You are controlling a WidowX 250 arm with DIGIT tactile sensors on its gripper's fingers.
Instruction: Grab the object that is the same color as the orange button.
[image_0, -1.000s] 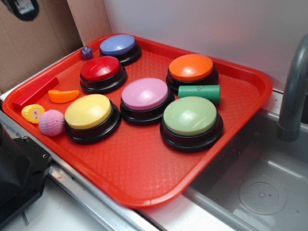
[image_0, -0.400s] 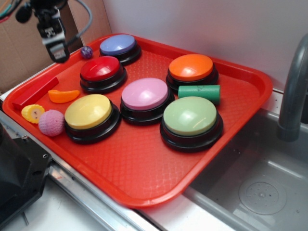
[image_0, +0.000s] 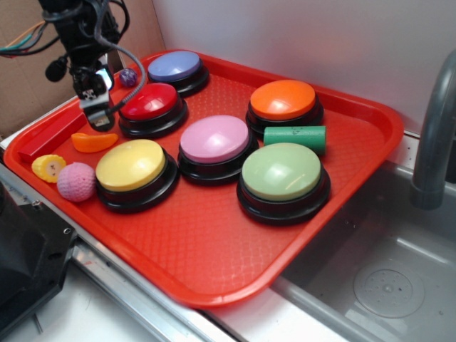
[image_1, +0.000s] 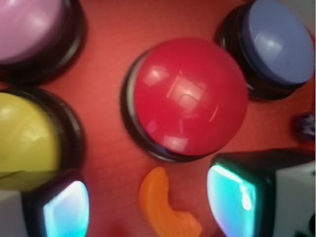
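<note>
The wedge [image_0: 94,142] lies flat on the red tray [image_0: 214,263], near its left side, and it is the only small thing there with the same color as the orange button [image_0: 283,100], which stands well apart toward the far right. It is a small crescent of glossy orange plastic, so I judge it to be light and stiff, not fragile, but smooth enough to slip out of a weak hold. In the wrist view the wedge [image_1: 165,210] shows its curved form clearly, with the thick middle part and the thin ends. The best place to take it is probably across the thick middle, one finger on the inner curve and one on the outer, because the thin ends could turn or slide away. The gripper [image_0: 100,117] hangs well above the far end of the wedge, and it does not touch it yet. The fingers [image_1: 64,210] are spread wide apart, and in the wrist view the wedge sits between them, nearer to the right finger than to the left one. They hold nothing. The red button [image_1: 190,96] is just beside the wedge on the far side, and the yellow button [image_1: 27,133] is near on the other side, so there is little free room for the fingers to come down. A red bar [image_0: 51,137] lies near to the left, and a yellow toy [image_0: 48,168] and a pink ball [image_0: 75,181] lie nearer to the front.
</note>
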